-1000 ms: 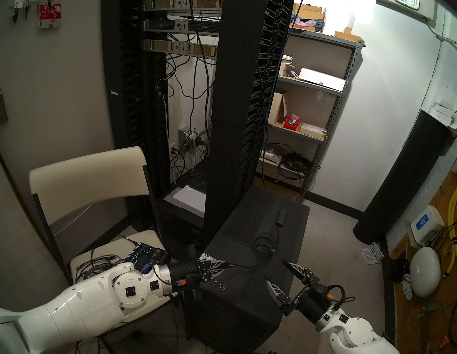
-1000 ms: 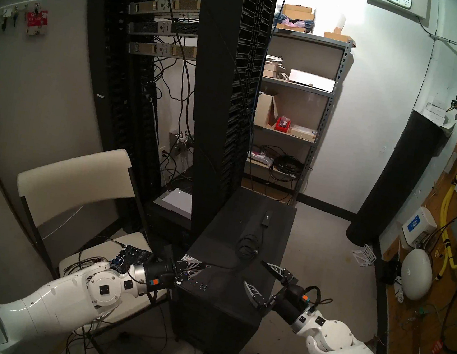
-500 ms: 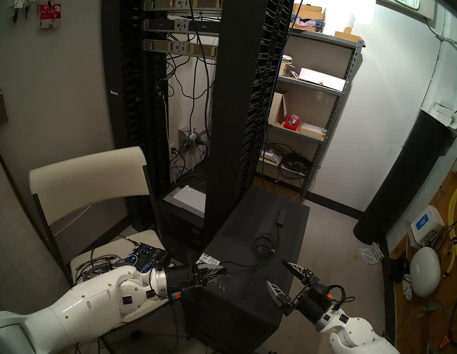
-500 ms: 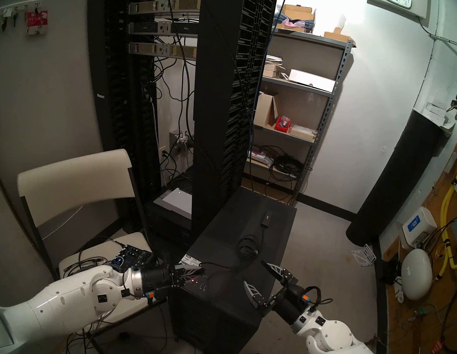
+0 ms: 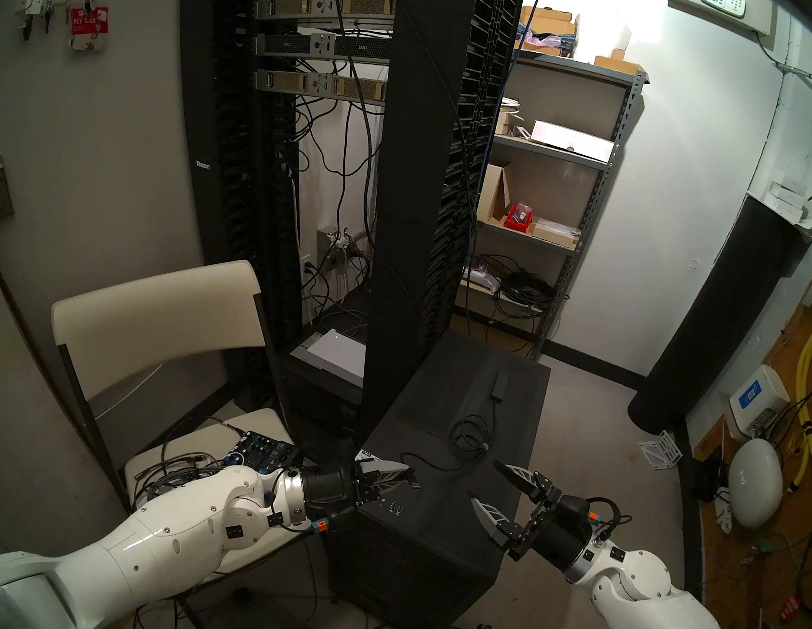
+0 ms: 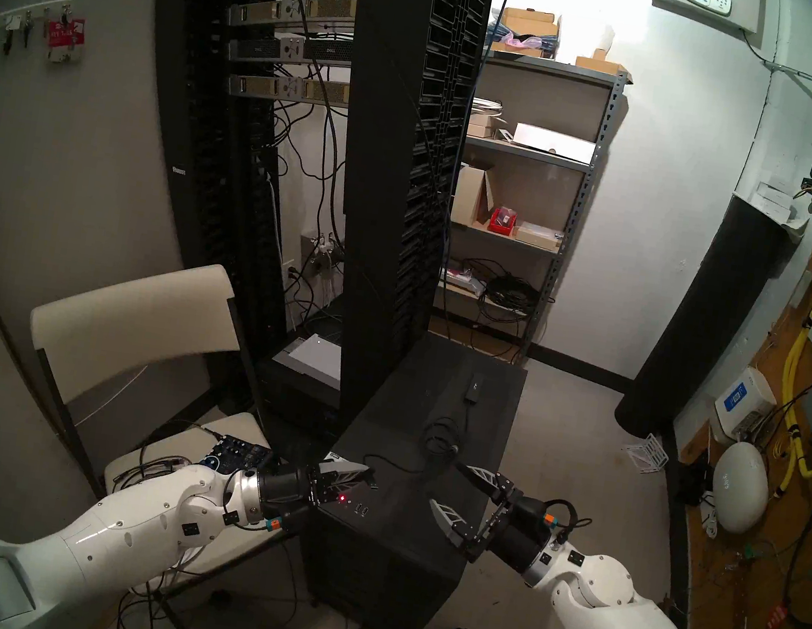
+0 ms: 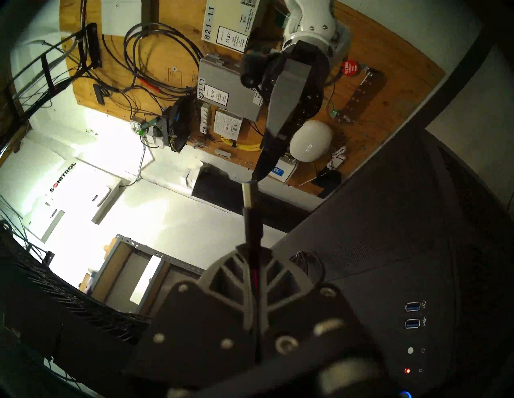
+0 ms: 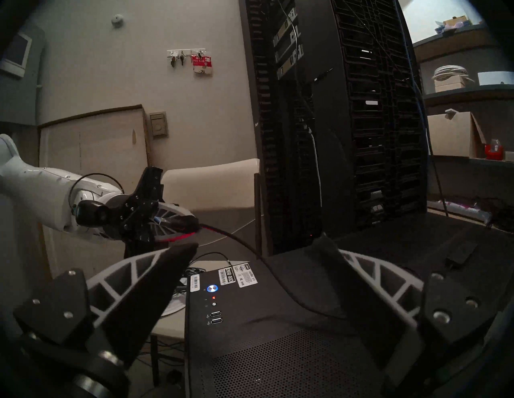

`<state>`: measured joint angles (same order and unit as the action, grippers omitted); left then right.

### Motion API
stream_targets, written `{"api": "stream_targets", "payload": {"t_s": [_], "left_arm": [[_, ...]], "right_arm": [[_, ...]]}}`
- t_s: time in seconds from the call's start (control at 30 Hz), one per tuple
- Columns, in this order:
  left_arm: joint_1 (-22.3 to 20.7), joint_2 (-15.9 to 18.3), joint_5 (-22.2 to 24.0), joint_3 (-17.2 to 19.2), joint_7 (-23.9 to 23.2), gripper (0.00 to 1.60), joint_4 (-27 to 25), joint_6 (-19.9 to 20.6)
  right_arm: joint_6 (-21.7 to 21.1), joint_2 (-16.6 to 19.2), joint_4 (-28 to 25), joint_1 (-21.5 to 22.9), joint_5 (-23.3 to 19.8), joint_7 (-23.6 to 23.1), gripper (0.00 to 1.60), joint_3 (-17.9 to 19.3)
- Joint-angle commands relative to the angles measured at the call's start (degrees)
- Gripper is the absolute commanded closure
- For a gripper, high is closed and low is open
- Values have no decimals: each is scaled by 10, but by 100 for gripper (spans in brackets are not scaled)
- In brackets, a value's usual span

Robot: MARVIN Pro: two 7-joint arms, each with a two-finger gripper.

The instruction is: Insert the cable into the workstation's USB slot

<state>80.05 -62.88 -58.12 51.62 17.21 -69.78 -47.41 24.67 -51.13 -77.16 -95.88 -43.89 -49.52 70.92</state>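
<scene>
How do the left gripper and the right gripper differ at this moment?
The left gripper has its jaws shut on the cable near its plug; the right gripper has wide-open jaws and holds nothing. The left gripper hangs over the workstation's left front corner, the right gripper over its right edge. Both have the same ribbed fingers.

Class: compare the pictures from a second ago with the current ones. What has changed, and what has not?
The left gripper, shut on the cable's plug throughout, has rolled at the wrist, and the plug now sticks out over the workstation top. The right gripper stays open and empty. The coil and adapter box lie unmoved.
</scene>
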Motion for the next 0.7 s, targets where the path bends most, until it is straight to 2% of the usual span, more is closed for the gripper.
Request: {"api": "stream_targets", "payload": {"t_s": [0.0,0.1,0.3,0.47,0.67], "left_arm": [[-25,-5,-74,-4,56,160,15,5],[-30,-4,-96,-6,71,160,22,8],[-54,-3,-177,-15,127,160,51,23],[-68,-3,-222,-23,167,160,66,34],[-80,-6,-265,-33,214,160,77,48]], "right_arm": [[-25,-17,6,47,-21,-32,0,-10],[-35,-23,11,56,-23,-41,0,-17],[-63,-32,40,89,0,-50,0,-43],[-82,-38,67,115,12,-59,0,-59],[-100,-42,102,155,71,-55,0,-79]]}}
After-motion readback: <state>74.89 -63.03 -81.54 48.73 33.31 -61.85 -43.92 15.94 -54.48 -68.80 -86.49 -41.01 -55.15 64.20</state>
